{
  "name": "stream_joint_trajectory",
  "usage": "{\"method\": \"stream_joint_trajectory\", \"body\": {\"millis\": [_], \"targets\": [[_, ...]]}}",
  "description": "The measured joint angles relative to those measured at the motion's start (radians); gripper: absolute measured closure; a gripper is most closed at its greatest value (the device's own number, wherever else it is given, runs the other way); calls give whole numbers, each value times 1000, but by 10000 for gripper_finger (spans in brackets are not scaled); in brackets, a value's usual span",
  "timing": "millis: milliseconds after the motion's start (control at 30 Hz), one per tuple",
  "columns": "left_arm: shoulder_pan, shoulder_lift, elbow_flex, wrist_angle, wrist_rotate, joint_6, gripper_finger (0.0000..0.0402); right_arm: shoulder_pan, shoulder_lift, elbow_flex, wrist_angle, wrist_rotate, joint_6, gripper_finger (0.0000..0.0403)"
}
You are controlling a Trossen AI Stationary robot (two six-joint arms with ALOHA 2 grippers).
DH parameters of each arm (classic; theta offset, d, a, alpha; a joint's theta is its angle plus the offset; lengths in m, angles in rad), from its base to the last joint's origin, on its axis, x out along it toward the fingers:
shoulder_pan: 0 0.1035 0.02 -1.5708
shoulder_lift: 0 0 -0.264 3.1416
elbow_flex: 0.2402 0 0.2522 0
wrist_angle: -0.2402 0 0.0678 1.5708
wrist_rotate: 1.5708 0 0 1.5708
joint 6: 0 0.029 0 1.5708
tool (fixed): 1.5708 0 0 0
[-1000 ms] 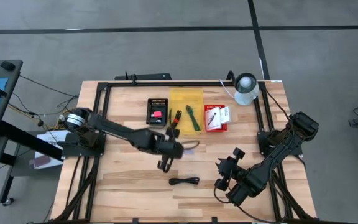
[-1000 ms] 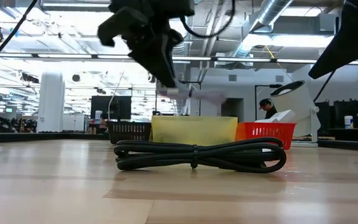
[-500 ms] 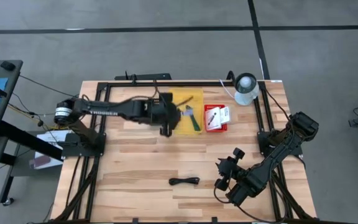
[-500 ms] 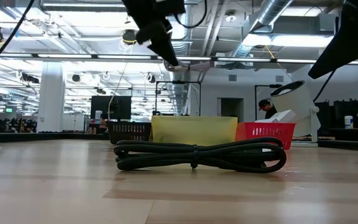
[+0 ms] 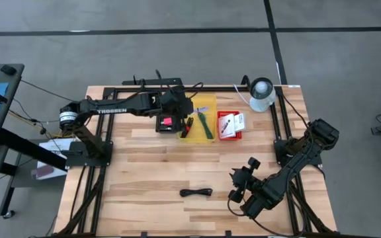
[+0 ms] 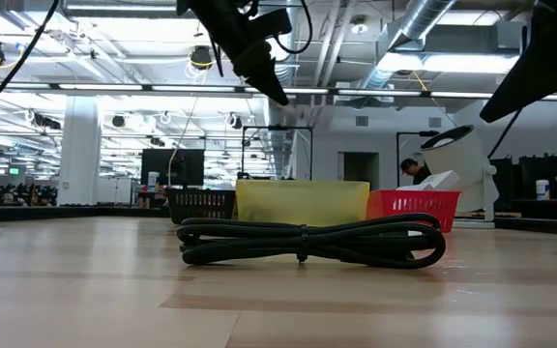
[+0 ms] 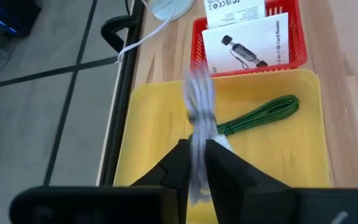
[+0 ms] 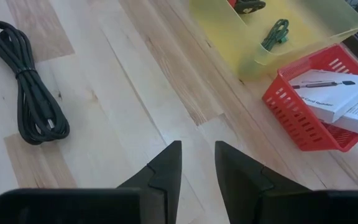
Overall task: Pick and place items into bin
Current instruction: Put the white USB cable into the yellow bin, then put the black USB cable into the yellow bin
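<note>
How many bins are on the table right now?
3, in a row at the table's far side: black bin under the left gripper, yellow bin in the middle, red bin rightmost. None look hidden.

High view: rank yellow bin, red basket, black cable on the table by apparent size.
1. yellow bin, partly covered by the left end effector
2. red basket, clearly smaller
3. black cable, smallest; coiled in a thin bundle
</note>
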Motion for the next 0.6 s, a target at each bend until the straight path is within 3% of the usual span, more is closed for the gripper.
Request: {"method": "stream_joint_trajectory", "body": {"millis": [467, 600], "targets": [[0, 1, -8, -7, -8, -79, 314, 0, 0, 0, 4, -1, 0, 310], [-8, 1, -8, -49, 71, -136, 312, 0, 0, 0, 11, -4, 0, 310]]}}
